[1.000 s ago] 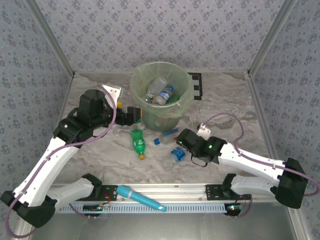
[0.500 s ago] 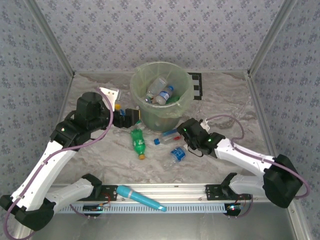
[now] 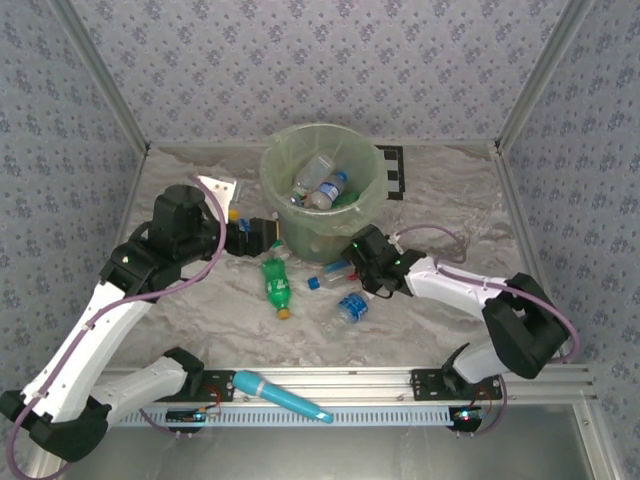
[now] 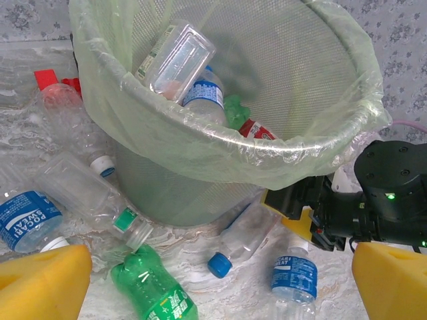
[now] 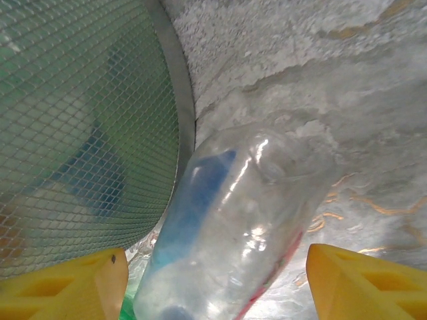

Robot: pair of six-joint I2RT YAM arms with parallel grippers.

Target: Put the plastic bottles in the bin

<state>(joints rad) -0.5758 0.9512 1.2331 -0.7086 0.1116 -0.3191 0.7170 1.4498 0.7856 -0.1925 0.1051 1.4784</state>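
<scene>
The pale-green bin [image 3: 322, 160] [image 4: 200, 143] [image 5: 80, 120] holds several bottles [image 3: 320, 185]. A clear bottle with a blue cap [image 3: 333, 273] [image 4: 247, 237] [image 5: 233, 220] lies at its foot. My right gripper [image 3: 351, 262] [image 4: 297, 212] [image 5: 213, 283] is open astride that bottle's body, the yellow fingers [image 5: 363, 280] apart from it. A green bottle [image 3: 276, 285] [image 4: 150, 290] and a blue-labelled bottle [image 3: 352, 306] [image 4: 294, 277] lie nearby. My left gripper [image 3: 268, 235] [image 4: 217, 293] hovers open and empty left of the bin, above the table.
More bottles lie left of the bin: a red-capped clear one [image 4: 63, 110], a clear one with a green band [image 4: 90, 193] and a blue-labelled one [image 4: 27, 217]. A teal stick [image 3: 282, 396] rests on the front rail. Patterned walls enclose the table [image 3: 440, 200].
My right arm has swung left and forward to the bin's foot, bringing its open fingers around the clear blue-capped bottle. The left gripper has held almost still.
</scene>
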